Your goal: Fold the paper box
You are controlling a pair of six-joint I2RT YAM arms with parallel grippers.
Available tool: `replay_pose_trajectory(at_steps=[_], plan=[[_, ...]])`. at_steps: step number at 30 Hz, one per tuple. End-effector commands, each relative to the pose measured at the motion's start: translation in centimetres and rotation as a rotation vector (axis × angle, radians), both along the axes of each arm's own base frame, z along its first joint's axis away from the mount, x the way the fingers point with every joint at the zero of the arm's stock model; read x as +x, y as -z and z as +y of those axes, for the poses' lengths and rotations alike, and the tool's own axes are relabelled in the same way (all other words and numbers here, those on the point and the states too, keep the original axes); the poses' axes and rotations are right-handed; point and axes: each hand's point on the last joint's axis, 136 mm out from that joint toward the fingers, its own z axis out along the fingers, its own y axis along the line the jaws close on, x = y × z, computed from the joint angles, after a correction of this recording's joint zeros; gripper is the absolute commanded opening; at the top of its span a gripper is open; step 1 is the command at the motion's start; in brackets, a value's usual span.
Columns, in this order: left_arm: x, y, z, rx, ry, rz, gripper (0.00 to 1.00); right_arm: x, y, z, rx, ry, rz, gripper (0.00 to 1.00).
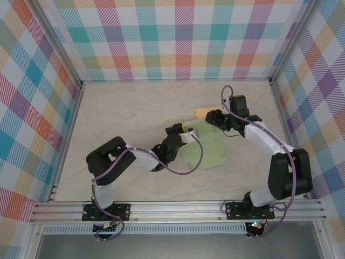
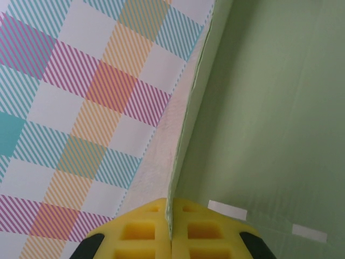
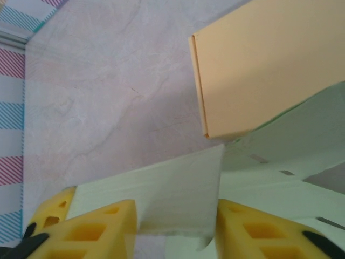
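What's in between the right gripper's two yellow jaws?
A pale green flap of the paper box lies between the jaws of the right gripper, which stand apart. The right wrist view shows it.

one paper box (image 1: 211, 154), two pincers (image 1: 188, 133) (image 1: 213, 118)

The pale green paper box (image 1: 211, 155) looked matt and smooth. The tabletop (image 1: 124, 113) was stone-patterned with a low sheen. The frame rail (image 1: 178, 209) was brushed metal.

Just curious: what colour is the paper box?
The paper box is pale green, clearest from the top camera.
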Motion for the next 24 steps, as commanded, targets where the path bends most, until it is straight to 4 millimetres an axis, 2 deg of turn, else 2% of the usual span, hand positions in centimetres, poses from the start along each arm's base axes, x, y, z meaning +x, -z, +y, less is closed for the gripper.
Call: replay_pose_trajectory(at_steps=[1,5,7,10,13,19,24], plan=[[-0.3,-1.3,-1.0,-0.019,0.025,-0.037,0.00,-1.9,-0.9,-1.7,-0.079,0.022,-0.024,0.50],[-0.4,-1.3,-0.9,-0.004,0.030,-0.035,0.00,-3.7,-1.7,-4.0,-0.111,0.081,-0.054,0.54],[-0.4,-1.3,-0.9,0.000,0.032,-0.036,0.00,-4.6,-1.4,-5.1,-0.111,0.116,-0.052,0.53],[-0.4,-1.4,-1.0,0.004,0.036,-0.038,0.00,-5.7,0.4,-6.9,-0.107,0.180,-0.016,0.47],[-0.4,-1.2,-1.0,0.009,0.034,-0.040,0.00,-6.2,2.8,-7.6,-0.081,0.207,0.023,0.43],[-0.3,-0.9,-1.0,0.015,0.032,-0.039,0.00,-5.4,7.0,-7.4,-0.071,0.193,0.051,0.43],[-0.3,-0.9,-1.0,0.014,0.032,-0.040,0.00,-3.8,8.3,-7.0,-0.059,0.182,0.026,0.47]])
